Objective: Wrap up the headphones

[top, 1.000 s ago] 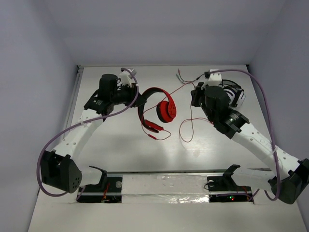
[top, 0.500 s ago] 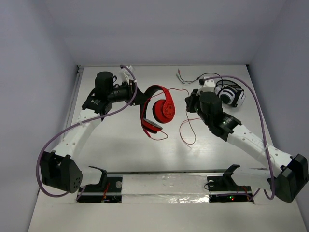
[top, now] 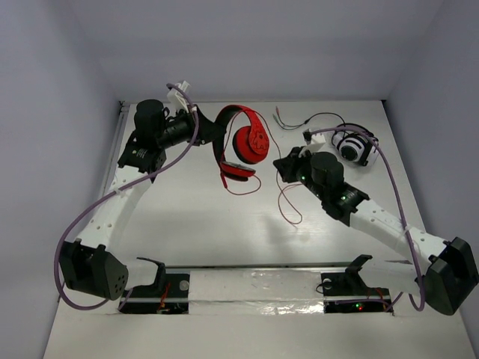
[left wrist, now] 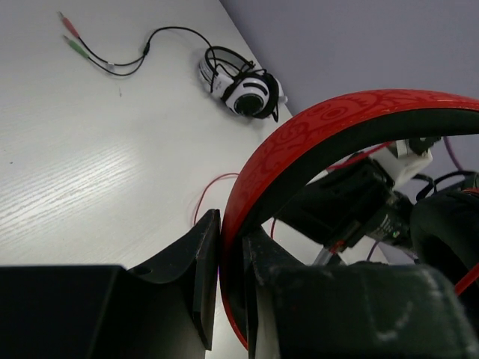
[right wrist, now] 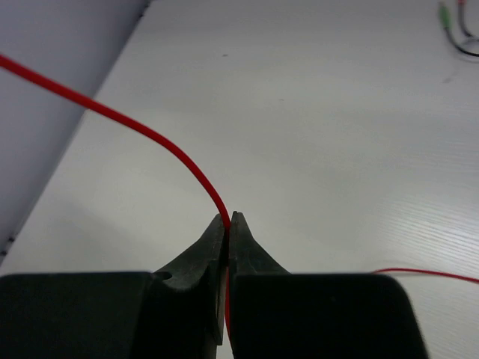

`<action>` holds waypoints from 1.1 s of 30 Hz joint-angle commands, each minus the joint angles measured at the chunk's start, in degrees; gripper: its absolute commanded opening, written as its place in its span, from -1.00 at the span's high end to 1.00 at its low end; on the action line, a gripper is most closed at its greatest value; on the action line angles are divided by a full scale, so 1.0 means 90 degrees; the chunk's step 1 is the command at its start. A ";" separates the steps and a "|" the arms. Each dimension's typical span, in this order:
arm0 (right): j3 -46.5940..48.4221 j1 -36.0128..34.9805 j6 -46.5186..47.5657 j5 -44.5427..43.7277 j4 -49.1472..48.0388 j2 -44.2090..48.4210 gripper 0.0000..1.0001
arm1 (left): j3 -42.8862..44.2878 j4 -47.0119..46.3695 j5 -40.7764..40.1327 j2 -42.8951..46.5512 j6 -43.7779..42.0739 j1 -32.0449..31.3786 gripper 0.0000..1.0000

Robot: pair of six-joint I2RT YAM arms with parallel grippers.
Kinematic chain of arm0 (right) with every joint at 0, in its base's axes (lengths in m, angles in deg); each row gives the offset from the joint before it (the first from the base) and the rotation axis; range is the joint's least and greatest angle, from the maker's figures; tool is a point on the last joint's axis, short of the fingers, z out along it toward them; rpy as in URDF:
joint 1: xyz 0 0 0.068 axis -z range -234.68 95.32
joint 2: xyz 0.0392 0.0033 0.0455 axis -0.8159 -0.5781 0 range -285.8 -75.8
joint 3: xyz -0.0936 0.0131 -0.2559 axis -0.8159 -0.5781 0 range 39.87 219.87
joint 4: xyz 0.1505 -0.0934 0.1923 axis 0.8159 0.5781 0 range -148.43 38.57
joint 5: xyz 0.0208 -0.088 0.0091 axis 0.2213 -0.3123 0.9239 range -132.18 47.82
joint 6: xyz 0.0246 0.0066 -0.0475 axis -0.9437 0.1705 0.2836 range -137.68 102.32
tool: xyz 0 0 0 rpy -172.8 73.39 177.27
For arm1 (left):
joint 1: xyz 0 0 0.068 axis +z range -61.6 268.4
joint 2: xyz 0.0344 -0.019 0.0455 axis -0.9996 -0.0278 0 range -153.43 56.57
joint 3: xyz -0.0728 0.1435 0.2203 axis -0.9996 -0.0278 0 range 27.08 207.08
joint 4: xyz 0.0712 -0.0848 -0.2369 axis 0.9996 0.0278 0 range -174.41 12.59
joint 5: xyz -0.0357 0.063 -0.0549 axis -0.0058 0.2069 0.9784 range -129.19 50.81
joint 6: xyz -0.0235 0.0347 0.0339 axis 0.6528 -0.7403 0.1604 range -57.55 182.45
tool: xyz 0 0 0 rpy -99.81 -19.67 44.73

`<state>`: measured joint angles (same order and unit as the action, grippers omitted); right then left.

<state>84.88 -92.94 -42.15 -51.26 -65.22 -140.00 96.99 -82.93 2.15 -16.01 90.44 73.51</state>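
Red headphones [top: 251, 142] gripped by left claw [left wrist: 232, 232]; right claw [right wrist: 228, 223] pinches cable [right wrist: 135, 127].

Pretty clearly a robotics lab, some kind of test cell. You've got a plain white table [top: 187, 224] boxed in by bare pale grey walls [top: 247, 52] on three sides, like a little booth. Two white-and-black robot arms, the left arm [top: 120, 206] and the right arm [top: 382, 221], sit on black mounts [top: 157, 278] at the near edge. A silvery strip [top: 254, 283] runs between them and a tiny red light [top: 360, 307] glows on the electronics there. Thick purple cables [top: 75, 223] loop loose off each arm. The only everyday stuff is red headphones [top: 251, 142] and white-and-black headphones [top: 358, 147].
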 commanded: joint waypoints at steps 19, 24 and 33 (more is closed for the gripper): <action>-0.0791 0.0032 -0.0777 0.3206 -0.3142 -0.1559 -0.06 | 0.1400 -0.0040 -0.1583 0.0349 0.0739 0.0102 1.00; -0.1300 0.0032 -0.0953 0.3031 -0.3210 -0.1382 -0.16 | 0.1929 0.0188 -0.2133 0.0184 0.0630 0.0102 1.00; -0.1350 0.0032 -0.1178 0.3606 -0.3689 -0.2016 -0.28 | 0.2271 -0.0057 -0.2162 -0.0070 0.1031 0.0102 1.00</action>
<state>72.36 -92.94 -51.97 -21.73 -92.89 -156.85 113.49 -78.93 -16.30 -16.12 96.91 74.27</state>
